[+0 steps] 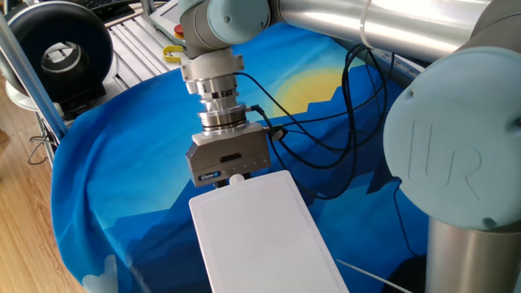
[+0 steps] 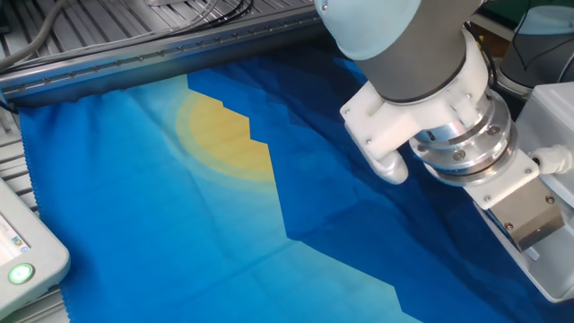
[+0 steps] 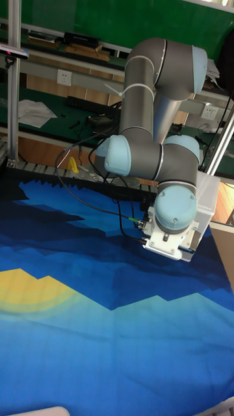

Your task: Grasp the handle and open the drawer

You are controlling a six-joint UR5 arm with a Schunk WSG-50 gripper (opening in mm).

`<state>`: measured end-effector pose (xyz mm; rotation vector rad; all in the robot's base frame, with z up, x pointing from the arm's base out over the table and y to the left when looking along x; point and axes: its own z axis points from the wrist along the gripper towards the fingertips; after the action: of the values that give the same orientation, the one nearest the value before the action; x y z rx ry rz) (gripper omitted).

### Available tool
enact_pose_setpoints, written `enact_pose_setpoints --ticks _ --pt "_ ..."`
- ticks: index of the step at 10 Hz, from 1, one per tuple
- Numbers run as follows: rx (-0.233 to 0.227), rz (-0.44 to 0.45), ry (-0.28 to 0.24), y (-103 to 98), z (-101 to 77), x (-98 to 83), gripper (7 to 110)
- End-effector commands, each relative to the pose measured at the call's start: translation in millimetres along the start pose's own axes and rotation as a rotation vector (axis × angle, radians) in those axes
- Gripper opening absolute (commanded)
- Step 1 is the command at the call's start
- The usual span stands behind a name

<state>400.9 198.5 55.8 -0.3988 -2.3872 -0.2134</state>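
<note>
The small round white plastic knob handle (image 1: 235, 178) protrudes from the plain white rounded-corner box drawer (image 1: 260, 236) on the blue-and-yellow cloth (image 1: 122, 155). Grey metal gripper (image 1: 229, 177) sits at the knob; finger state cannot be determined. Black cables (image 1: 326, 138) trail beside it.

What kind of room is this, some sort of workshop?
Most likely a robotics lab or test bench. The table's blue cloth lies on a bare aluminium frame, a control pendant with a lit green button sits at its edge, and shelves with wall sockets and cables stand behind the grey robot arm.

arm (image 3: 156, 110) bent low, gripper (image 1: 230, 177) pointing down
</note>
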Motion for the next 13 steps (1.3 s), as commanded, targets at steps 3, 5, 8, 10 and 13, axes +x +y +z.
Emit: enact_pose_setpoints --ticks 3,5,8,10,13 --pt "-0.016 0.027 0.009 4.3 -0.6 1.5 22" --pt "0.001 0.043 0.013 0.3 -0.5 1.7 7" --pt "-0.002 0.048 0.012 3.7 0.2 -0.2 7" --pt "-0.007 0.039 0.008 3.6 0.0 -4.6 7" --pt "-0.003 0.042 -0.059 1.1 0.3 -23.4 7"
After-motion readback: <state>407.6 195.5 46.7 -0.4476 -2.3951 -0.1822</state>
